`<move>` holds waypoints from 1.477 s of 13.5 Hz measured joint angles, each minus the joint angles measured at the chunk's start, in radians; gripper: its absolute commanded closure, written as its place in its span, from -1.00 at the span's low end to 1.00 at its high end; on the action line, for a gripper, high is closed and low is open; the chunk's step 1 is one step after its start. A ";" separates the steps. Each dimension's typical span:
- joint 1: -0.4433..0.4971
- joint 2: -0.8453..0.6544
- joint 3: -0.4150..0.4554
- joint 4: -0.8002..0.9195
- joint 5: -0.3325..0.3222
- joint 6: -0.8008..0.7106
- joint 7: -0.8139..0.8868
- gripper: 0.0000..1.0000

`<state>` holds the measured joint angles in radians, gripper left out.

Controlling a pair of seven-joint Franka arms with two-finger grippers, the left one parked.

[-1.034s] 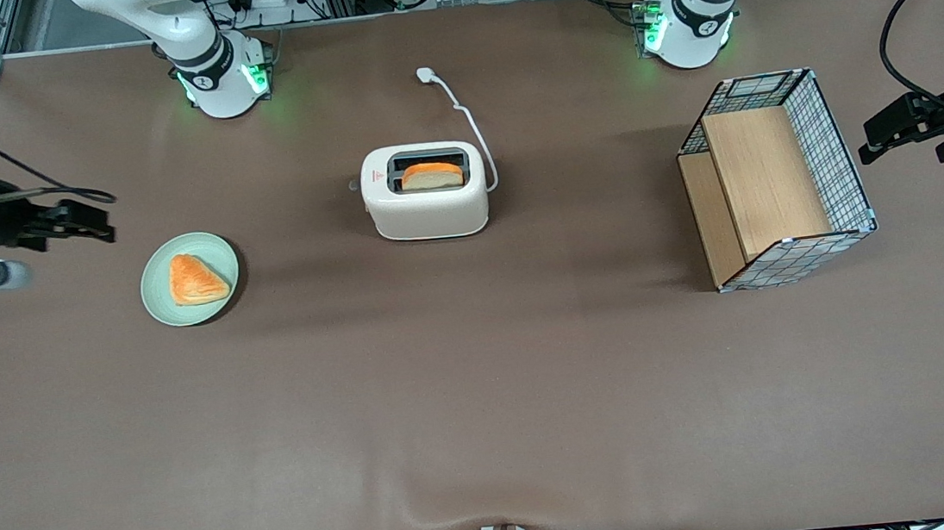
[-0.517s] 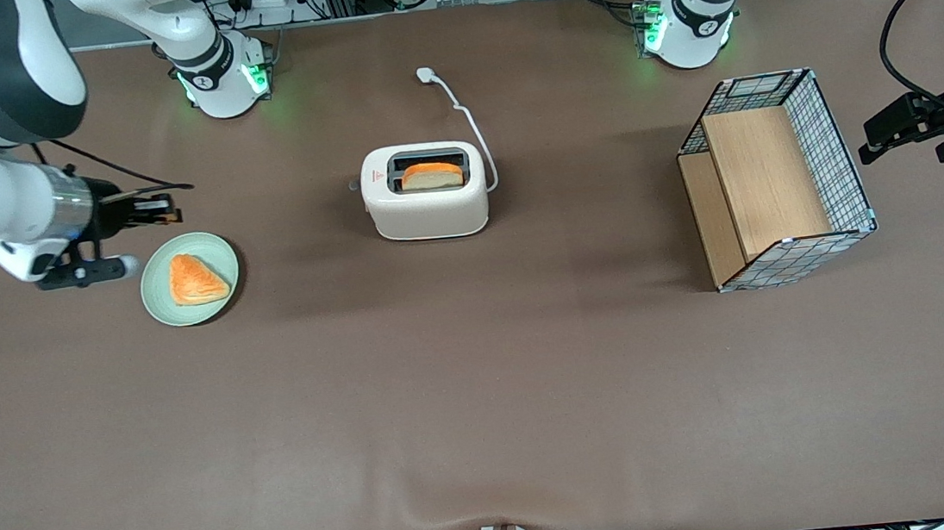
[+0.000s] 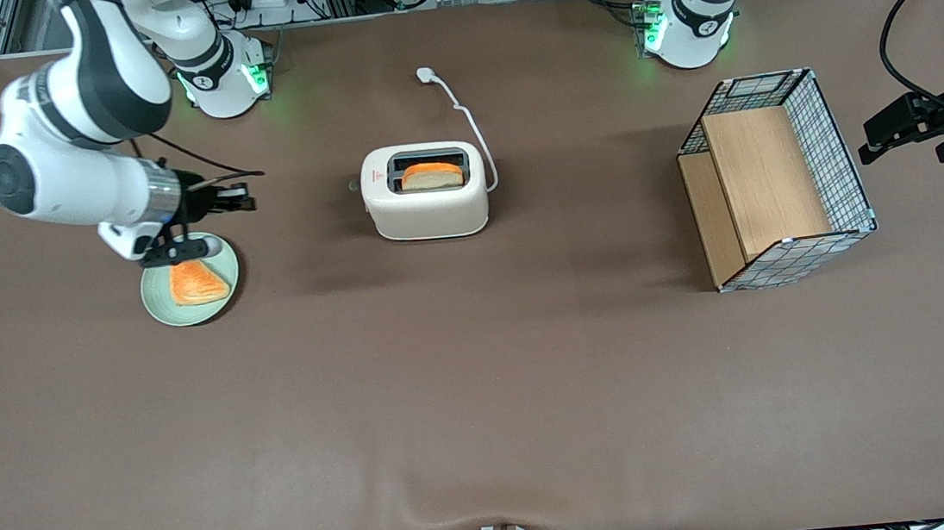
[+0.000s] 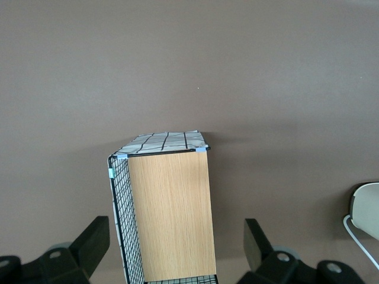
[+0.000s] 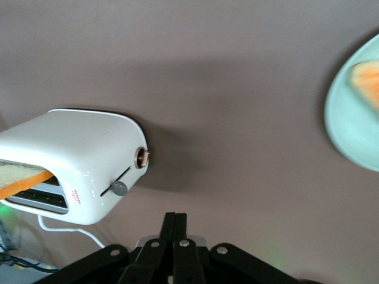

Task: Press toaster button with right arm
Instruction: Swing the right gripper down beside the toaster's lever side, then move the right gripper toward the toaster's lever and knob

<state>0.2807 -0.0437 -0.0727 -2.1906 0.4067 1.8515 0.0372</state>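
Black gripper [image 3: 245,202], fingers closed, empty, has advanced from table edge to above plate [image 3: 155,304]; toaster button [image 5: 119,189] at my 3 o'clock, approx. halfway.

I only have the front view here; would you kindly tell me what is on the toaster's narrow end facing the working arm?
Observer: The right wrist view shows that end of the toaster: a small grey button sits in a slot, with a round tan dial beside it.
Operator: Thank you. Is the button pushed down?
Observer: No, it sits near the slot's upper end.
Operator: And the gripper?
Observer: The gripper, near the plate and well apart from the toaster, has its fingers shut together and points toward that end.
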 measured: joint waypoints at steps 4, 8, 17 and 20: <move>0.068 -0.003 0.000 -0.092 0.107 0.097 0.000 1.00; 0.139 0.009 0.000 -0.157 0.175 0.183 0.000 1.00; 0.226 0.062 0.000 -0.200 0.246 0.286 0.001 1.00; 0.248 0.079 0.000 -0.201 0.285 0.309 -0.002 1.00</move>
<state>0.5282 0.0349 -0.0726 -2.3917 0.6912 2.1604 0.0352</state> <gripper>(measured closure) 0.991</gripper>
